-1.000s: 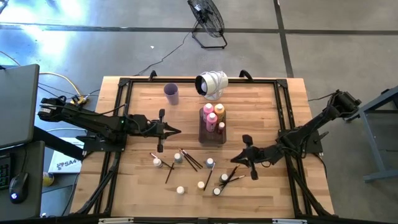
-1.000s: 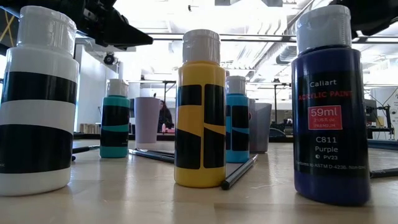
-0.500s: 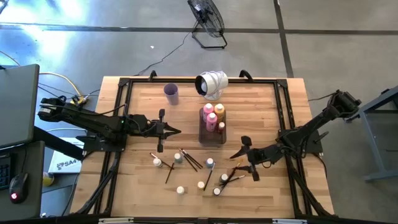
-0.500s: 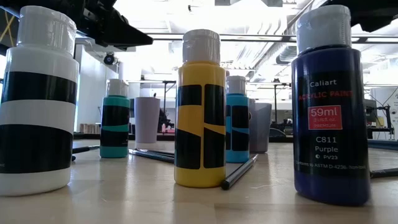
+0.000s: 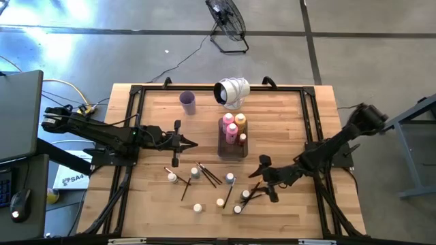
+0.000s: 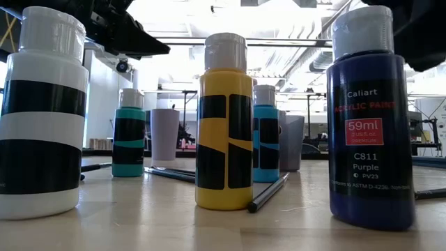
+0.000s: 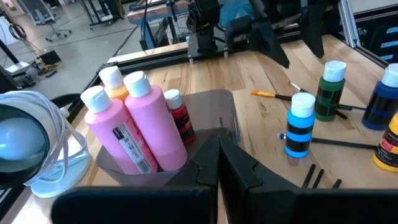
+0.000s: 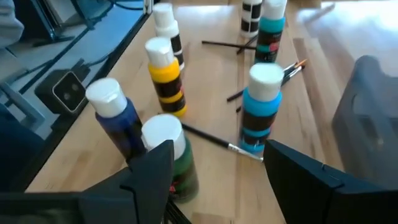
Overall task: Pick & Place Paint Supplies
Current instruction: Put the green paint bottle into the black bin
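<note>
While the left tool [image 5: 193, 143] is waiting pinched together beside the clear tray [image 5: 232, 148], the right tool [image 5: 262, 179] is hovering spread wide over loose paint bottles.

Directly ahead of its fingers, a green bottle [image 8: 176, 163] is standing nearest, with blue [image 8: 119, 118], yellow [image 8: 165, 76] and teal [image 8: 260, 109] bottles crowding round and a paintbrush [image 8: 214, 139] lying crosswise on the tabletop [image 5: 286, 116].
</note>
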Controlling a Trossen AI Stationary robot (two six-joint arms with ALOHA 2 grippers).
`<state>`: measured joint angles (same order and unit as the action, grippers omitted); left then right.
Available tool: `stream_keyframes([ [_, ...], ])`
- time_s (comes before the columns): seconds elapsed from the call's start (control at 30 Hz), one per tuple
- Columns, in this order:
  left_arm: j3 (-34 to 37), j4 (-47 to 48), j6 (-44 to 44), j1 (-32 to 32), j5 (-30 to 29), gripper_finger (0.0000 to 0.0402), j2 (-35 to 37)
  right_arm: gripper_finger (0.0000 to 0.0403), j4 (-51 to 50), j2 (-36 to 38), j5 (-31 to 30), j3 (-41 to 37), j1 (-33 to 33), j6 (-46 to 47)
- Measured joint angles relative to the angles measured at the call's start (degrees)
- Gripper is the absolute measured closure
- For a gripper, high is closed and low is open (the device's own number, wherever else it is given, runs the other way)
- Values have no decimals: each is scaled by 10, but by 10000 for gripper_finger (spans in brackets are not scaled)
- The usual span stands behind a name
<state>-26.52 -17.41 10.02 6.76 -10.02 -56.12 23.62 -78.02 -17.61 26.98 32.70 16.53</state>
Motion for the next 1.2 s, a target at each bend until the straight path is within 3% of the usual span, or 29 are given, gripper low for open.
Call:
stream_keyframes([
  [0.43,0,11,0,0,-2,402,0,163,54,-49,70,0,0,31],
  [1.07,0,10,1,0,-2,402,0,163,92,-50,71,0,1,12],
  [1.2,0,10,1,0,-2,402,0,163,117,-81,72,0,2,13],
])
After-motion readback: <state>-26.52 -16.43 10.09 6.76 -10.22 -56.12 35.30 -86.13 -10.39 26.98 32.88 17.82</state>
